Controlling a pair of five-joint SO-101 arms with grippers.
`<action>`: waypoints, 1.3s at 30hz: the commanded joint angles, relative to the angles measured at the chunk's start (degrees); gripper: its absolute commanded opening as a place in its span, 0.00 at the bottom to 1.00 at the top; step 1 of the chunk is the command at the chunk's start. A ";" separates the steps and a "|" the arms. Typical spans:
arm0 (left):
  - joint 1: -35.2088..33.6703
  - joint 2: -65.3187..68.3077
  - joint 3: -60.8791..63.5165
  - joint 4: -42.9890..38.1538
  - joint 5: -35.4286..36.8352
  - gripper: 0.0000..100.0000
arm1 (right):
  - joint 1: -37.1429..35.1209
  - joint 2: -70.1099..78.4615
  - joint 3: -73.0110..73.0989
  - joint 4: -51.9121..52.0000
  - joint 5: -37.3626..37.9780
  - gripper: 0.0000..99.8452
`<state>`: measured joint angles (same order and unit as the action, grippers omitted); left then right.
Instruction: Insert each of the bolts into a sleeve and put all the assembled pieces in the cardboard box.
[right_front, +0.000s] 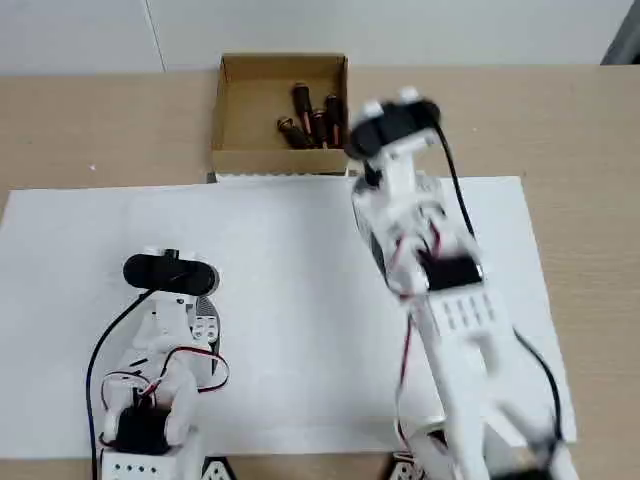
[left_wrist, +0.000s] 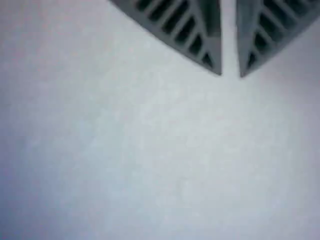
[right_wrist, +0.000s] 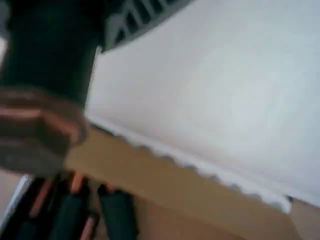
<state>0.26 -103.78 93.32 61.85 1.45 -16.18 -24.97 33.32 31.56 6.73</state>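
The cardboard box (right_front: 232, 110) stands at the table's far edge with several assembled pieces (right_front: 308, 120) in its right half. They are dark sleeves with copper bolts, also seen in the right wrist view (right_wrist: 75, 210). My right gripper (right_front: 360, 160) hangs by the box's near right corner, shut on a black sleeve (right_wrist: 50, 50) with a copper bolt head (right_wrist: 40, 130) showing at its end. One grey ribbed finger (right_wrist: 132, 20) shows beside the sleeve. My left gripper (left_wrist: 231, 74) is folded back at the near left, low over the paper, fingers (left_wrist: 200, 35) nearly touching with nothing between them.
A large white paper sheet (right_front: 290, 300) covers the table in front of the box, and its far edge (right_wrist: 210, 170) meets the box's near wall (right_wrist: 165, 185). Bare wooden table (right_front: 580, 130) lies to either side of the box.
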 joint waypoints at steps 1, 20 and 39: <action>-0.18 -0.35 -0.22 0.00 0.00 0.01 | -0.57 13.32 -15.03 -4.35 4.84 0.00; -0.18 -0.35 -0.22 0.00 0.00 0.01 | -7.60 67.30 -71.82 -5.23 33.58 0.00; -0.18 -0.35 -0.22 0.00 0.00 0.01 | -8.92 86.73 -94.95 -4.70 42.02 0.12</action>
<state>0.26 -103.78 93.32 61.85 1.45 -25.05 63.21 -57.41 28.31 48.22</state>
